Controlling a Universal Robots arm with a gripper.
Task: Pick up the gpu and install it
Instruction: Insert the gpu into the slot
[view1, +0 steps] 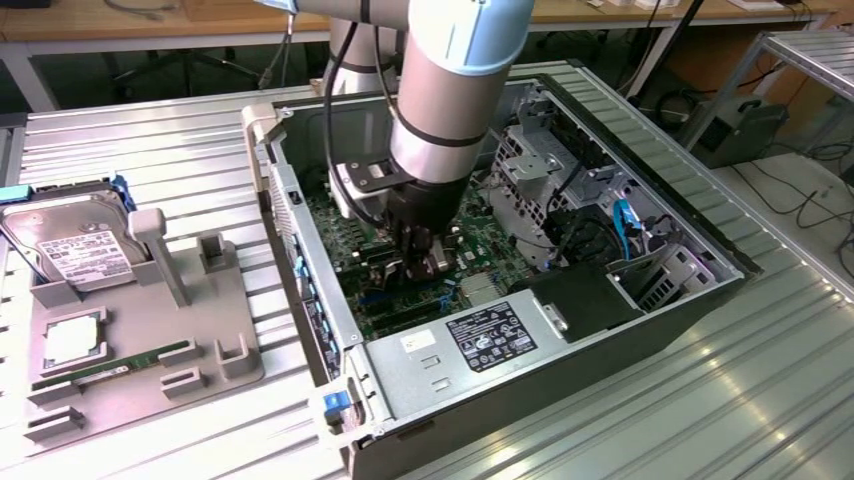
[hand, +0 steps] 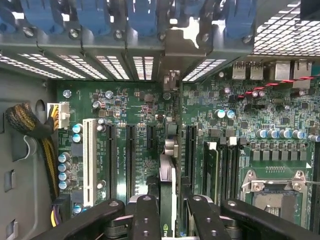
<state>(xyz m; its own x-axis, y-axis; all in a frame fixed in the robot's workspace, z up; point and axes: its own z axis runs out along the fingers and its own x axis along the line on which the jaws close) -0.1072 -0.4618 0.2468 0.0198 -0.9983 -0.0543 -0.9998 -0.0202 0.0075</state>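
The bench (view1: 747, 380) is made of silver ribbed metal slats. On it lies an open computer case (view1: 641, 330) with its side panel removed, so the green motherboard (view1: 400, 290) is seen from above. At the exterior view's left a grey parts holder (view1: 147, 380) rests on the same slats. It carries a hard drive (view1: 74, 245) with a white label, a RAM stick (view1: 114, 365) that is long and green, and a small square chip (view1: 74, 340). Behind the bench there is a wooden table (view1: 160, 20), and cables (view1: 814, 200) lie on the floor at the exterior view's right.

The robot arm (view1: 447, 90) reaches down into the case. The end effector (hand: 170, 212) is low over the board, and its black fingers (hand: 145, 220) are open on the two sides of the gpu (hand: 167, 185), not pinching it. The card stands on its edge between them, just over the black expansion slots (hand: 130, 155), in line with the rear brackets (hand: 175, 45) of the case.

In the exterior view the arm hides the card almost fully. In the wrist view the card shows only as a thin edge, cut off by the picture border, so its black face is hidden. I cannot tell whether its lower edge already touches a slot. The power supply (view1: 467, 345) covers the near part of the board.
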